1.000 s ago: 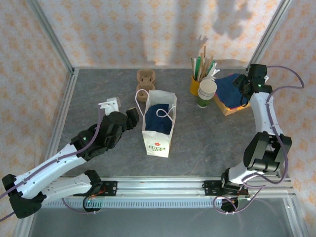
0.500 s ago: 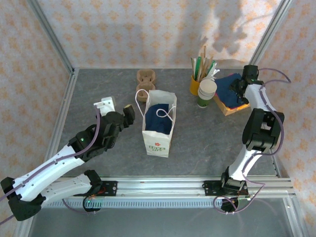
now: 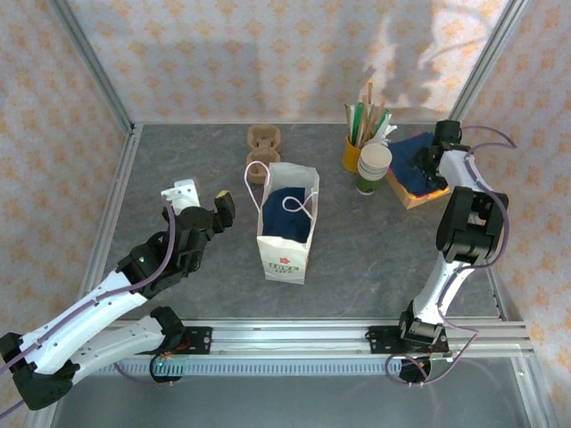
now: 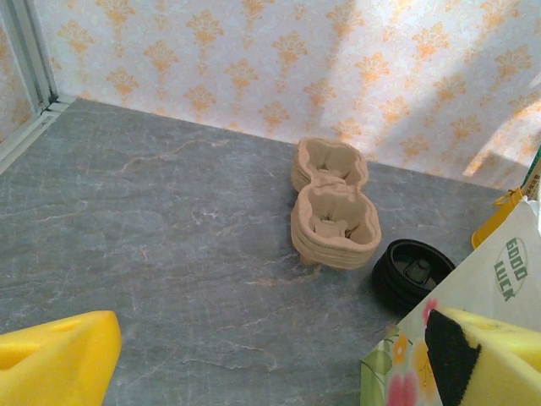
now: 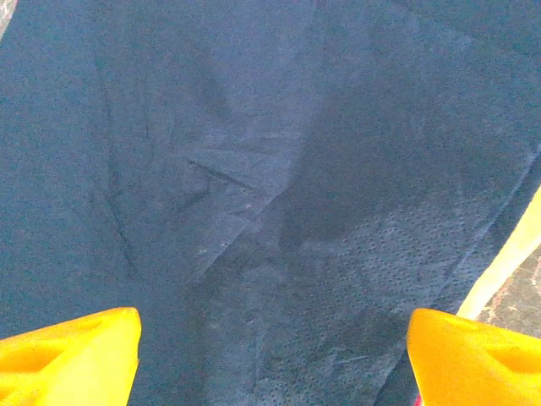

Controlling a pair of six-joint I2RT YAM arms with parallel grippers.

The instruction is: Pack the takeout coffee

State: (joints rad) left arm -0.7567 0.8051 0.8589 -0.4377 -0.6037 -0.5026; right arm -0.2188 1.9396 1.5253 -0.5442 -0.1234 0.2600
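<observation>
Left wrist view: my left gripper [image 4: 270, 364] stands wide open and empty above the grey table [image 4: 152, 237]. A stack of round black plastic lids sits between the stacked brown pulp cup carriers [image 4: 334, 203] and the white printed paper bag [image 4: 456, 313]. My right gripper [image 5: 270, 364], jaws apart, hovers over dark blue cloth [image 5: 254, 169].

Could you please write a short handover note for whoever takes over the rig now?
Left tool: open, empty, left of the paper bag.
Right tool: open, empty, over the navy napkins.
Lids: a black stack shows beside the cup carrier, at the bag's corner.
Done: navy cloth in the bag; coffee not packed.
To do: grasp a navy napkin, set it in the bag.
</observation>
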